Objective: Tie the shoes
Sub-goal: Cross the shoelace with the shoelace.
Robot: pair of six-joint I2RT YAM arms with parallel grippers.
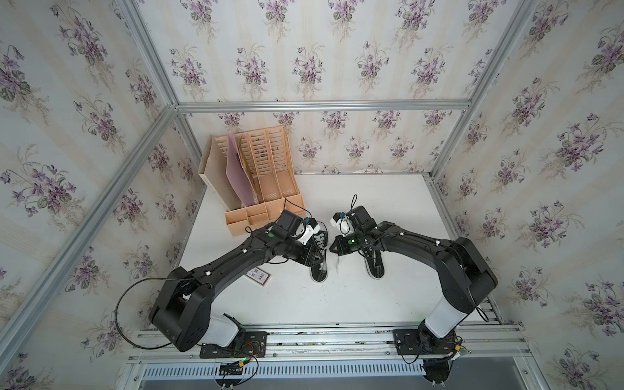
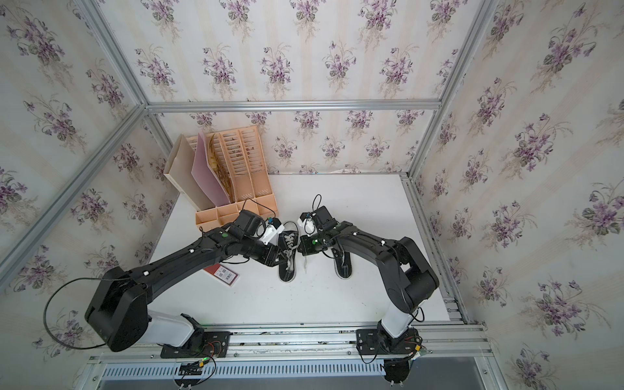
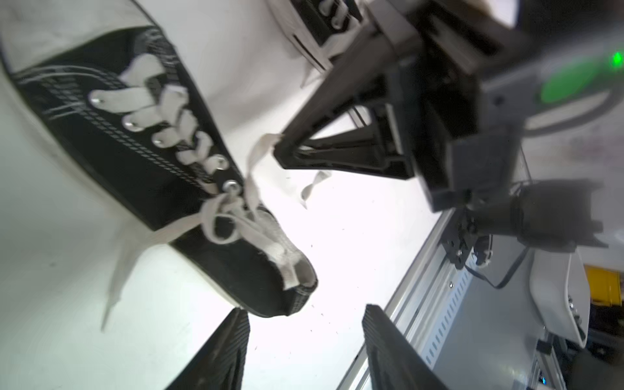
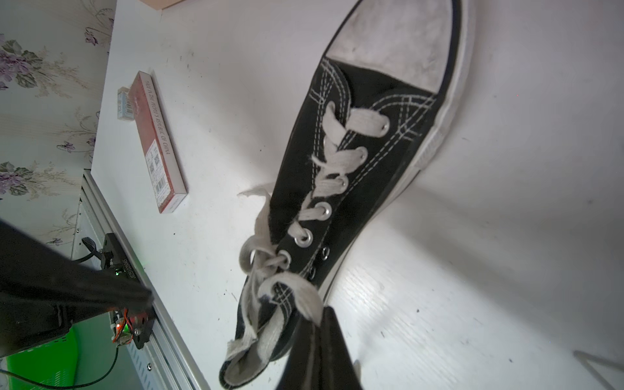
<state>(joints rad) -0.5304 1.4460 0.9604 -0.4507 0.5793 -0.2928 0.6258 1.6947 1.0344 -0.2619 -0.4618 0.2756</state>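
Two black shoes with white toe caps lie on the white table, the left shoe (image 1: pixel 319 266) (image 3: pixel 135 152) (image 4: pixel 354 169) and the right shoe (image 1: pixel 374 266) partly under my right arm. My right gripper (image 4: pixel 322 312) (image 1: pixel 332 249) is shut on a flat white lace (image 4: pixel 297 290) (image 3: pixel 260 148) of the left shoe, just beside its collar. A loose crossing of lace (image 3: pixel 219 216) sits at the top eyelets. My left gripper (image 3: pixel 305 309) hangs open near the heel, with nothing between its fingers (image 3: pixel 223 351).
A beige file organiser (image 1: pixel 260 182) stands at the back left of the table (image 1: pixel 371 304). A red box (image 1: pixel 258 276) (image 4: pixel 158 141) lies left of the left shoe. An aluminium rail (image 1: pixel 337 334) runs along the front edge.
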